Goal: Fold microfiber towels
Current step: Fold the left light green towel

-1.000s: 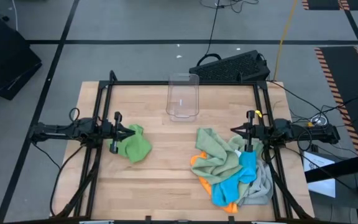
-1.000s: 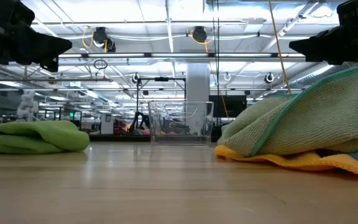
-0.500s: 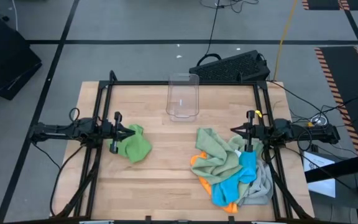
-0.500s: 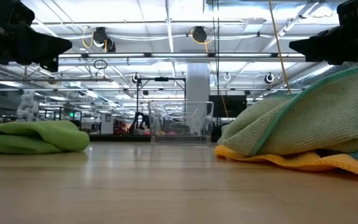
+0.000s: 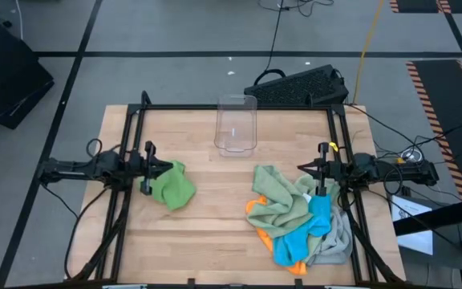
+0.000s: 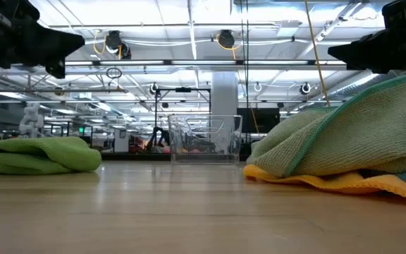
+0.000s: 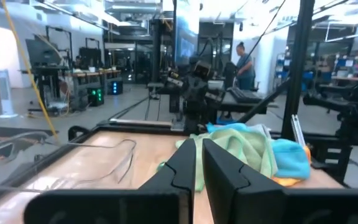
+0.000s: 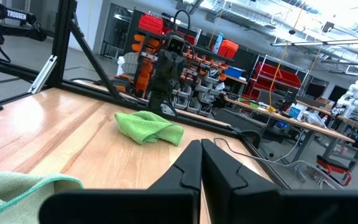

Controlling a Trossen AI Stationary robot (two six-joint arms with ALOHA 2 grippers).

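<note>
towels split to both sides, wide bare strip down the middle of the worktop

the left tool [image 5: 160, 167] hangs above the worktop [image 5: 207, 233] by its left edge, about halfway between the near and far edges, its fingers [image 7: 179, 168] pressed together on nothing. just beyond its tip the bright green towel [image 5: 172, 185] lies bunched in a loose mound, on its own, with bare wood on every side of it and well apart from the other cloths.

between that towel and the pile on the right the wood runs open from the near edge up to the clear plastic bin [image 5: 236, 124], which stands at the middle of the far edge. in the low view its walls [image 6: 204, 139] show upright, and the board in front of it is free across to both sides.

the remaining towels lie heaped toward the right edge and the near right corner: the sage green towel [image 5: 277, 190] spreads on top on the far side, the orange towel [image 5: 261, 224] pokes out beneath it toward the middle, the blue towel [image 5: 300, 235] drapes down toward the near edge, and the light grey towel [image 5: 338, 239] sits outermost by the right edge. the right tool [image 5: 305, 169] hangs over the far part of this heap, fingers [image 8: 194, 163] pressed together and gripping nothing. a black frame rail [image 5: 235, 107] borders the far edge.
</note>
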